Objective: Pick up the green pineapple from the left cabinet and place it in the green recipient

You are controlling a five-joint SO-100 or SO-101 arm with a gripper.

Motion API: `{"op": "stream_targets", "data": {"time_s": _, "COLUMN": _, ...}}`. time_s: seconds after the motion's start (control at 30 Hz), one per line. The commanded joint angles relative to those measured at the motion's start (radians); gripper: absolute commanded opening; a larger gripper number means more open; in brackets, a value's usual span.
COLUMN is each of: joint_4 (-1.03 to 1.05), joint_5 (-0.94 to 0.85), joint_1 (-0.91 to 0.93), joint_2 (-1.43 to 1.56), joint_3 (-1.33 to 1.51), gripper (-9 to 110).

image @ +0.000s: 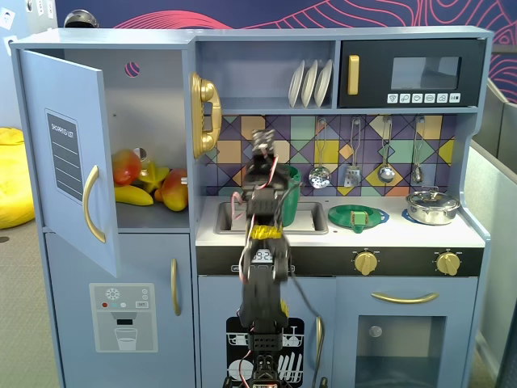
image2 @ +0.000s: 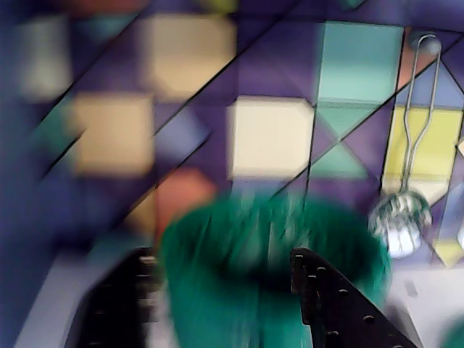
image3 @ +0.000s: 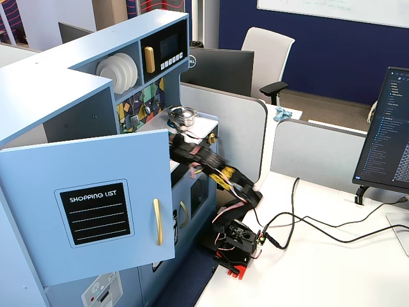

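The left cabinet (image: 149, 97) stands with its light-blue door (image: 63, 158) swung open; the door also fills the near left of a fixed view (image3: 96, 211). No green pineapple shows in any view. The green recipient (image: 292, 187), a dark-green pitcher, stands at the sink, partly behind my arm. In the blurred wrist view the pitcher (image2: 254, 290) fills the lower middle. My gripper (image2: 221, 255) is open just in front of it, with one black finger (image2: 116, 304) on its left and the other on its right. The pitcher shows between the jaws. The gripper (image: 265, 162) is raised over the sink.
Mangoes (image: 125, 166), a starfruit and a yellow banana (image: 133, 196) lie in the open cabinet. A flat green plate (image: 357, 216) and a steel pot (image: 432, 206) sit on the counter. Utensils (image2: 402, 217) hang on the tiled back wall. My arm's base (image3: 236, 243) is on the white desk.
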Motion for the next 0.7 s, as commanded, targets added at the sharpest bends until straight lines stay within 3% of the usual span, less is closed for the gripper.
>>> {"op": "stream_targets", "data": {"time_s": 0.0, "joint_4": 0.187, "joint_5": -0.026, "joint_1": 0.015, "joint_2": 0.302, "joint_3": 0.163, "gripper": 7}}
{"op": "stream_targets", "data": {"time_s": 0.2, "joint_4": 0.351, "joint_5": 0.018, "joint_1": 0.049, "joint_2": 0.551, "joint_3": 0.569, "gripper": 3}}
{"op": "stream_targets", "data": {"time_s": 0.5, "joint_4": 0.377, "joint_5": 0.034, "joint_1": 0.072, "joint_2": 0.769, "joint_3": 1.135, "gripper": 0}}
{"op": "stream_targets", "data": {"time_s": 0.67, "joint_4": 0.71, "joint_5": 0.215, "joint_1": -0.032, "joint_2": 0.769, "joint_3": 1.138, "gripper": 0}}
